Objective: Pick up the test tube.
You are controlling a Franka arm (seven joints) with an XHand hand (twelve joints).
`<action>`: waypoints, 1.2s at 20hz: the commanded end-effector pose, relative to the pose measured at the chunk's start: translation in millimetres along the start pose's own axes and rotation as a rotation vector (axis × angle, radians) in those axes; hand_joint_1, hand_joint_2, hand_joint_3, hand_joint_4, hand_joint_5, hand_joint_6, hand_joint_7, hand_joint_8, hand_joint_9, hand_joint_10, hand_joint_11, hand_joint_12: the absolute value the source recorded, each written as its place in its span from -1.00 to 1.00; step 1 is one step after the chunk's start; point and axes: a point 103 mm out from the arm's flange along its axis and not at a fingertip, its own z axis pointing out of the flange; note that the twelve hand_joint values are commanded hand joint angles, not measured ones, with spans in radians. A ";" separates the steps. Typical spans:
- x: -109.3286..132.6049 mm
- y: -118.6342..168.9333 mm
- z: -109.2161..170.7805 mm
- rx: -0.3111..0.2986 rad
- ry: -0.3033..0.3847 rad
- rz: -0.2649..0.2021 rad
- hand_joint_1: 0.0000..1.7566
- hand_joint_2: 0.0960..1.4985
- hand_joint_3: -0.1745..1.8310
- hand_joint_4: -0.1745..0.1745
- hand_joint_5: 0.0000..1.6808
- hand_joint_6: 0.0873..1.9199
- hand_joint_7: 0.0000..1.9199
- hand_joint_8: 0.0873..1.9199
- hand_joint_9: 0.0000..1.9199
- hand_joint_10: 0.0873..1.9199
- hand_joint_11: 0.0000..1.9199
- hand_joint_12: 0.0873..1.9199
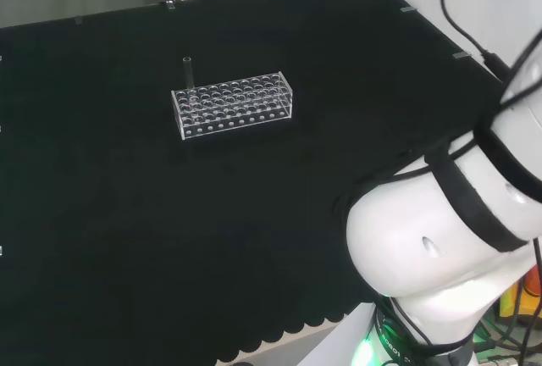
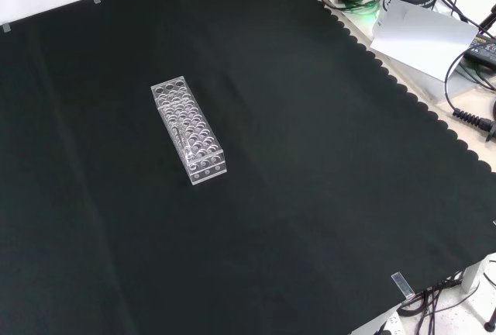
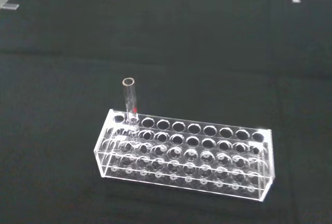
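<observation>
1. Test tube [image 3: 129,102]: one clear glass tube, thin-walled, open at the top, with a small red mark partway down its side. It stood upright in a hole near one end of the rack [image 3: 184,156], in a row along a long edge; its upper part rose well above the rack's top plate.
2. Rack: a clear plastic block drilled with rows of round holes. Apart from the one taken by the tube, every hole looked vacant. It sat on the black cloth [image 1: 127,213], well apart from the arm [image 1: 449,239] in the head view.
3. Hand: whether it was released, clenched or grasping anything could not be told.
4. Step in hand, as judged: the approach; the tube was not yet touched.
5. Next move, as judged: bring the hand over the rack's tube end, pinch the exposed upper part, and draw it straight up so the tube clears its hole without tipping the rack.
</observation>
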 end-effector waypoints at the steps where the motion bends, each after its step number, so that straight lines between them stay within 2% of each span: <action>1: 23.5 62.0 25.2 0.026 -0.044 -0.095 -0.54 0.18 -0.65 -0.27 -0.81 -1.00 -0.93 -0.21 -0.97 -0.02 -1.00 0.65; 15: 40.5 115.6 90.1 0.117 -0.048 -0.159 -0.50 0.19 -0.64 -0.35 -0.72 -1.00 -0.74 -0.16 -0.77 -0.04 -0.97 0.70; 24: 45.5 147.8 130.6 0.198 -0.077 -0.154 -0.48 0.20 -0.63 -0.40 -0.65 -1.00 -0.64 -0.15 -0.69 -0.07 -0.94 0.69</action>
